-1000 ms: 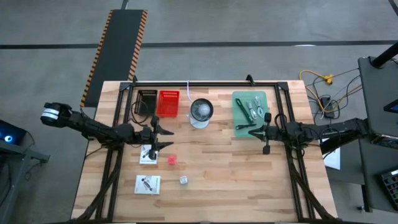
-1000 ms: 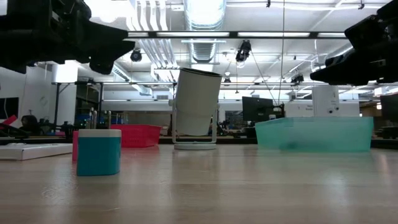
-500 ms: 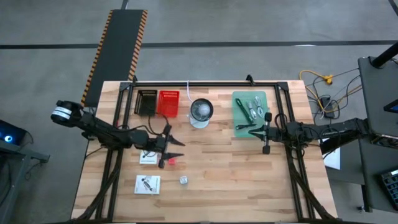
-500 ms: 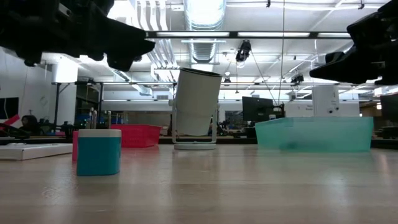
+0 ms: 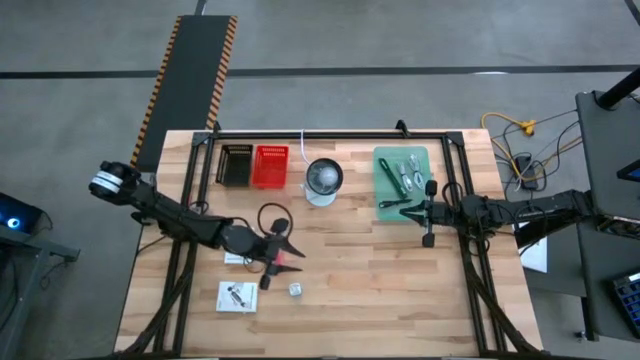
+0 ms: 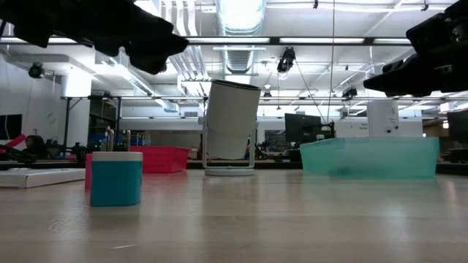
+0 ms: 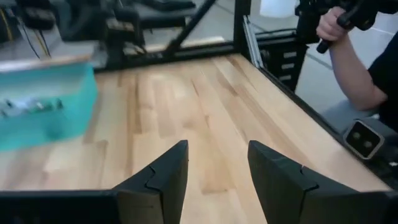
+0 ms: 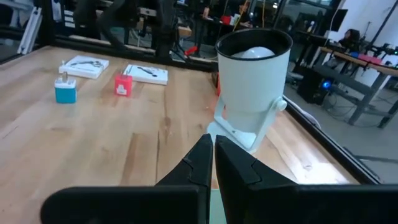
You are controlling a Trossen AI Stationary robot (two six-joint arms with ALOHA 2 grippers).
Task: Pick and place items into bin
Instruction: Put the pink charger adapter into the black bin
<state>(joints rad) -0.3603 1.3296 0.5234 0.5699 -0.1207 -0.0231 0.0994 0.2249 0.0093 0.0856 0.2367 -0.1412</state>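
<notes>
High view looks straight down on the bench (image 5: pixel 380 270); low view sits level, sharing the lamp (image 5: pixel 323 178) behind.

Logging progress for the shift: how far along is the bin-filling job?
Done: silvery metal pieces and a green strip lie in the teal bin. In hand: nothing; the open left claw hovers at the tiny red cube. Left: that cube, the tiny white-topped teal cube, two white cards. The right claw waits shut by the bin.
</notes>
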